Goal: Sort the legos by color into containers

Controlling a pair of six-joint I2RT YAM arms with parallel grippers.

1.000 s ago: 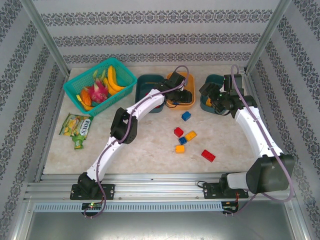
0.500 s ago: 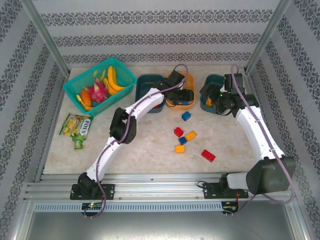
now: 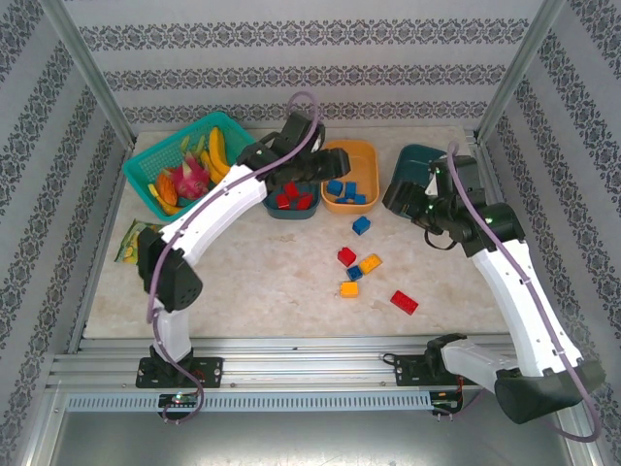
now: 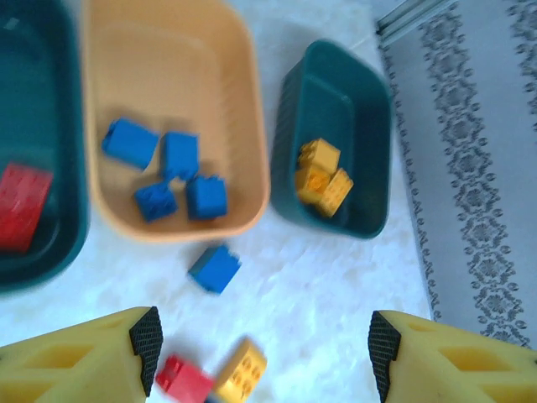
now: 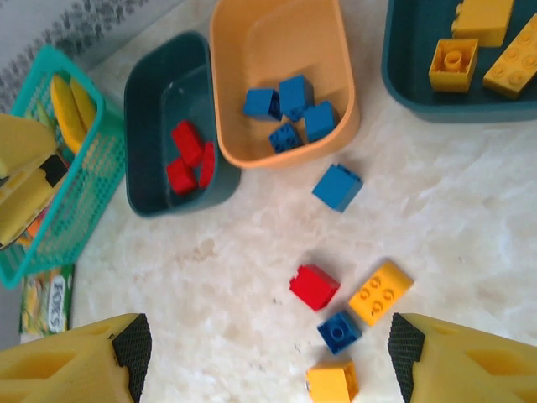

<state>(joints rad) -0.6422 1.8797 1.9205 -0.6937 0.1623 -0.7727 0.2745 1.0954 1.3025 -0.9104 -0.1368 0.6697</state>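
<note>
Legos: three colours, partly sorted. The landmark is the orange tub [image 3: 354, 153] at the far side of the table [image 3: 243, 282].

- Inside the orange tub: four blue legos [image 4: 172, 172], so this tub evidently collects blue.
- Touching the orange tub's left side: a dark teal tub [image 5: 151, 101] with about three red legos [image 5: 189, 155], kept apart by colour.
- Just right of the orange tub: the second teal tub [image 4: 369, 109], holding several yellow-orange legos [image 5: 470, 50].
- In front of the orange tub, unsorted on the table: six loose legos, two of each colour. A blue brick [image 3: 361, 225] lies nearest the rim and a red brick [image 3: 405, 302] lies farthest out.
- Left gripper [image 4: 264, 344]: jaws spread with nothing between them, up by the orange tub's left side — judged free for a pick.
- Right gripper [image 5: 268, 348]: jaws apart and empty, to the right of the orange tub.
- Well left of the orange tub: a lattice basket [image 5: 75, 185] of toy fruit and a green snack packet [image 5: 46, 302], neither part of the sort.

Writing: the snack packet reads "FOXS"; its smaller print is too blurred to read. No legible marks on the legos or tubs.
</note>
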